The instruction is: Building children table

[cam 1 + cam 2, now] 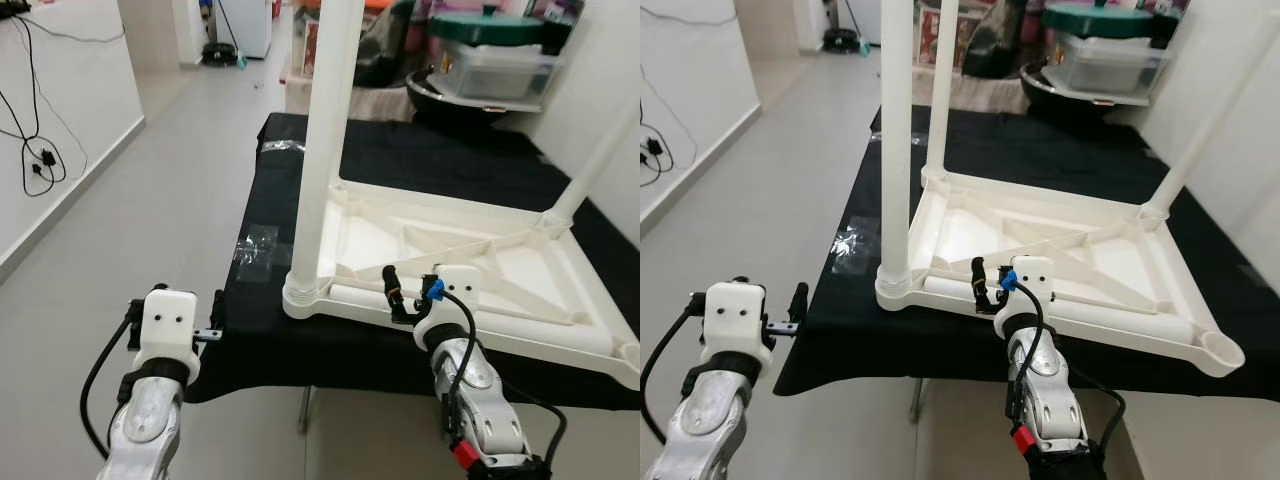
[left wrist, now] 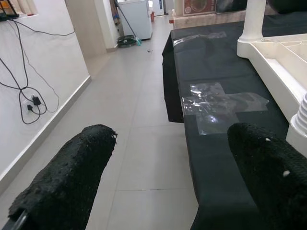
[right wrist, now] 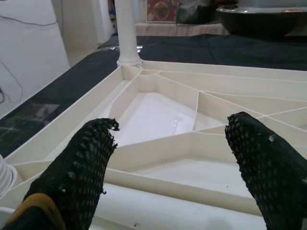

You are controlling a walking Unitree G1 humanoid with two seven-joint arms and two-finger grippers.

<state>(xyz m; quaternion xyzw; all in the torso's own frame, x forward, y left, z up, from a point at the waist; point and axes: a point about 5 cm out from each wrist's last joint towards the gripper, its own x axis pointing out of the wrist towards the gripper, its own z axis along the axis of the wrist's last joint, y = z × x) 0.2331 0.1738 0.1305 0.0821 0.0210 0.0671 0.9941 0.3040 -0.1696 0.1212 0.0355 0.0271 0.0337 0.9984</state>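
Children's table [image 1: 470, 270] upturned on black-clothed bench [image 1: 420, 160], tiled floor [image 1: 150, 220].

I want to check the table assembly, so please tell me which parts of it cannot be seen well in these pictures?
- Tops of the legs: cut off by the upper edge in both eye views.
- Empty corner socket: its thread is too small to see, right eye view.
- Near rail of the upside-down table: partly hidden behind the right gripper in the eye views.
- Contents of the lidded bin: hidden by its walls.
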